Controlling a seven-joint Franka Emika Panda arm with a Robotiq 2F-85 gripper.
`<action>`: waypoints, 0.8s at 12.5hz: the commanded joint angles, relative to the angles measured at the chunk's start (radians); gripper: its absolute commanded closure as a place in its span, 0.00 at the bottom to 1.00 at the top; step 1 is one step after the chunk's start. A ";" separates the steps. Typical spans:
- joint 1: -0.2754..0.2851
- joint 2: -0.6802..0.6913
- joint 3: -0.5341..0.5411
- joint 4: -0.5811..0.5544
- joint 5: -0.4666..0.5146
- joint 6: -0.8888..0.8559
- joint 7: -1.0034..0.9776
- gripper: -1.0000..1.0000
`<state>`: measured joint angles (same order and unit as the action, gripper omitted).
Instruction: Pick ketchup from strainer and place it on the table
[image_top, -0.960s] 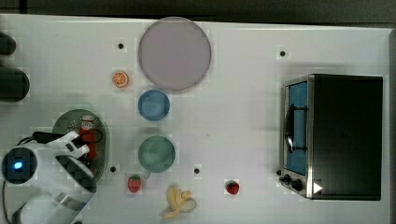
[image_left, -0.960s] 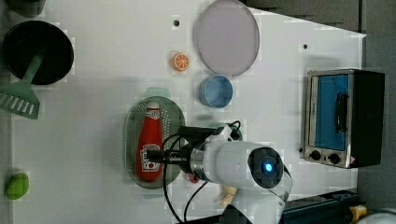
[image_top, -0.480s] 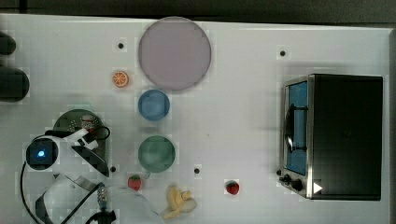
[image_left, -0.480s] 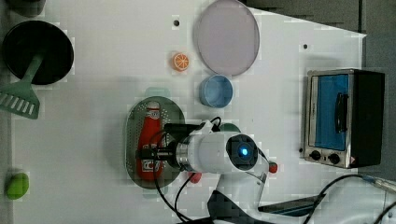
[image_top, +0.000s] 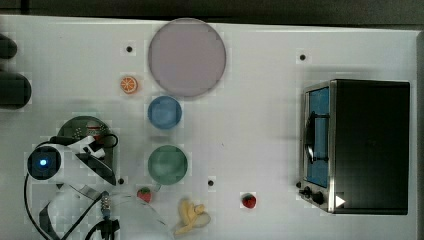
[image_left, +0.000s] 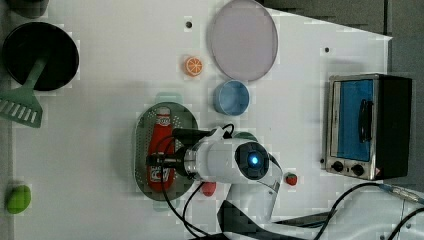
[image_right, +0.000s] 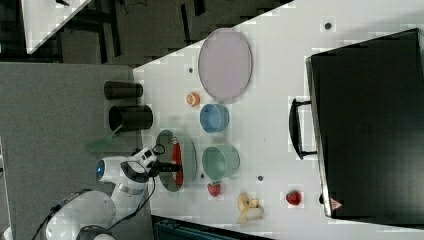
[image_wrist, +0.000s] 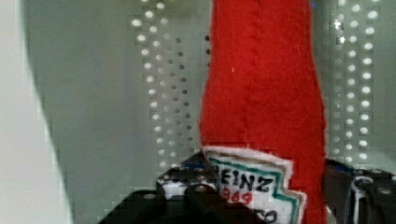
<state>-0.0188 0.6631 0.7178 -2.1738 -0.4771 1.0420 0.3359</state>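
Note:
The ketchup (image_left: 161, 142), a red bottle with a white cap and label, lies lengthwise in the pale green strainer (image_left: 142, 150) on the white table (image_left: 100, 100). My gripper (image_left: 160, 160) is down in the strainer, across the bottle's label end. In the wrist view the gripper (image_wrist: 275, 196) has one dark finger against each side of the ketchup (image_wrist: 261, 93), shut on it above the perforated strainer (image_wrist: 116, 93) floor. The right view shows the gripper (image_right: 172, 168) at the ketchup (image_right: 176, 151) inside the strainer (image_right: 190, 150). The arm covers most of the strainer (image_top: 75, 125) in the top view.
A pale green bowl (image_top: 167, 164) and a blue bowl (image_top: 164, 112) stand close to the strainer. A large plate (image_top: 186, 56), an orange slice (image_top: 129, 84), two strawberries (image_top: 144, 194) (image_top: 248, 200), a banana (image_top: 192, 216) and a toaster oven (image_top: 360, 145) lie around. A black pot (image_left: 40, 55) holds a green spatula (image_left: 22, 105).
The arm has come down onto the ketchup. The fingers have drawn in from wide open to the bottle's sides.

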 joint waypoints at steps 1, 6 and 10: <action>0.010 -0.026 -0.002 0.019 -0.003 -0.017 0.049 0.40; -0.040 -0.157 0.102 0.030 0.021 -0.086 0.049 0.40; -0.101 -0.314 0.189 0.113 0.258 -0.306 0.035 0.40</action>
<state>-0.0886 0.3906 0.8901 -2.1113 -0.2135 0.7319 0.3450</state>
